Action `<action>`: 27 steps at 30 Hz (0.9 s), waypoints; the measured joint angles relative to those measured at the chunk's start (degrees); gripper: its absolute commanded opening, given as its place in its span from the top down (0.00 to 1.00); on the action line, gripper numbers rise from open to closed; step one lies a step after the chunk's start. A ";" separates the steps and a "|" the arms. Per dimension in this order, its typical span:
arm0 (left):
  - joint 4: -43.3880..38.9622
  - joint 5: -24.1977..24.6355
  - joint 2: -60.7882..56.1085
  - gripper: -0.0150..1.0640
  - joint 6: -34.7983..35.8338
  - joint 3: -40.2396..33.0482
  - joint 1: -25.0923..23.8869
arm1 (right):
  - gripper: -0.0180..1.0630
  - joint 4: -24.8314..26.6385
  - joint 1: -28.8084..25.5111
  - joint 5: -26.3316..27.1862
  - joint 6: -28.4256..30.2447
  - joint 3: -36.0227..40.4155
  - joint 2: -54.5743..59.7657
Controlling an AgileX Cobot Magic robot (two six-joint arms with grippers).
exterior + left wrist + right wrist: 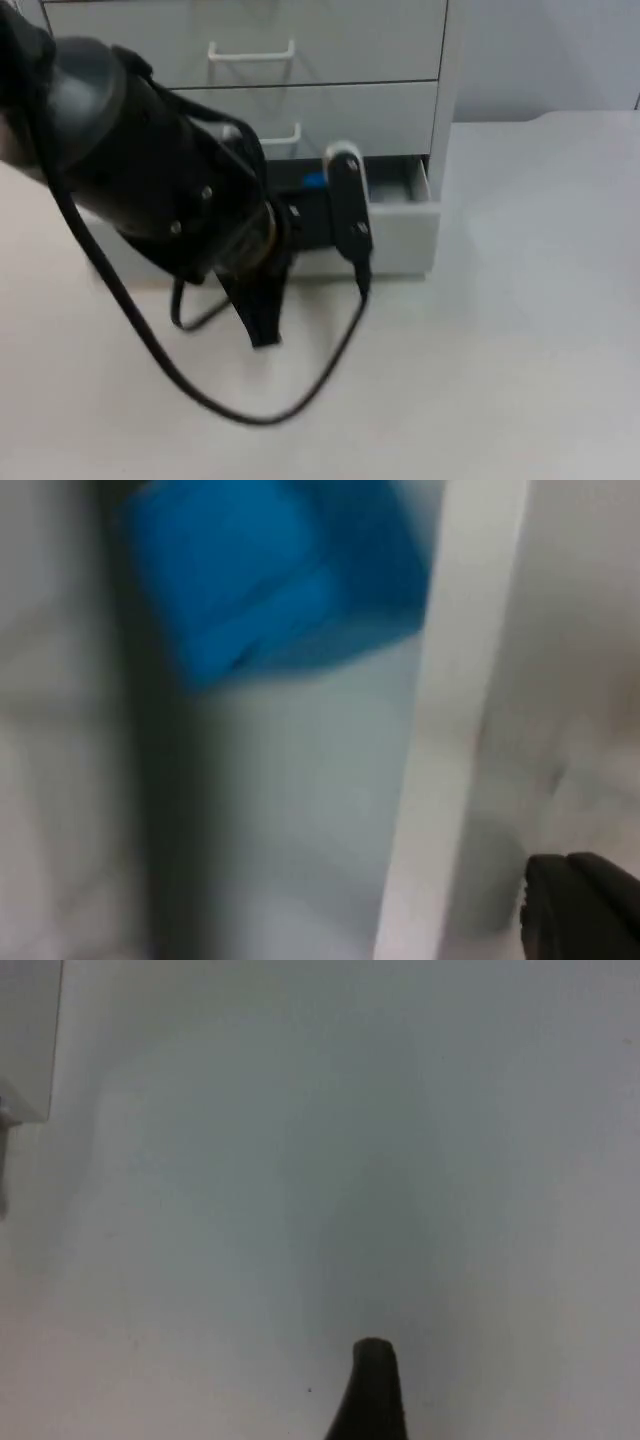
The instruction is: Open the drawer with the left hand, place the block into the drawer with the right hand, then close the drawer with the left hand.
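White table (520, 300): one open drawer (405, 215), one block (270, 575).

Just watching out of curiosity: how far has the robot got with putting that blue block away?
Done: the bottom drawer is pulled out and the blue block lies inside. In hand: the left gripper hangs at the drawer's front. Left: pushing the drawer shut. The right gripper waits over bare table.

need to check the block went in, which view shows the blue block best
The left wrist view: the blue block lies large and unobstructed inside the open drawer. The top view gives just a blue sliver behind the left arm. The right wrist view looks at the table.
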State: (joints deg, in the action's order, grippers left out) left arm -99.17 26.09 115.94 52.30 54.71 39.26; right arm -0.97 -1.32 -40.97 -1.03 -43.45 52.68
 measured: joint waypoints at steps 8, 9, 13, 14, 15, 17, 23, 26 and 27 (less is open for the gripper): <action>-0.45 2.37 -0.15 0.99 -2.18 0.26 -0.54 | 0.39 0.00 0.00 0.00 0.10 0.00 0.00; -0.56 2.15 -0.15 0.99 -2.31 0.26 -0.81 | 0.39 0.00 0.00 0.00 0.10 0.00 0.00; -0.56 0.47 0.78 0.99 -2.54 0.26 -2.62 | 0.39 0.00 0.00 0.08 0.10 0.00 0.00; -0.56 -0.76 1.14 0.99 -2.54 0.42 -3.27 | 0.39 0.00 0.00 0.25 0.10 0.00 0.00; -0.66 -1.69 1.39 0.99 -2.54 0.66 -3.80 | 0.39 0.00 0.00 0.28 0.22 0.00 0.00; -0.66 -2.39 1.51 0.99 -2.54 1.00 -4.30 | 0.39 0.00 0.00 0.36 0.22 0.00 0.00; -0.78 -3.54 1.81 0.99 -2.63 5.12 -7.54 | 0.39 0.11 0.00 0.42 0.22 0.00 0.00; -0.52 -2.52 1.88 0.99 -2.63 7.03 -9.97 | 0.39 0.11 0.00 0.42 0.22 0.00 0.00; -0.52 -2.52 1.88 0.99 -2.63 7.03 -9.97 | 0.39 0.11 0.00 0.42 0.22 0.00 0.00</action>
State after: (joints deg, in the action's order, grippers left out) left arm -99.69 23.57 117.83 49.67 61.74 29.29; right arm -0.86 -1.32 -40.55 -0.81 -43.45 52.68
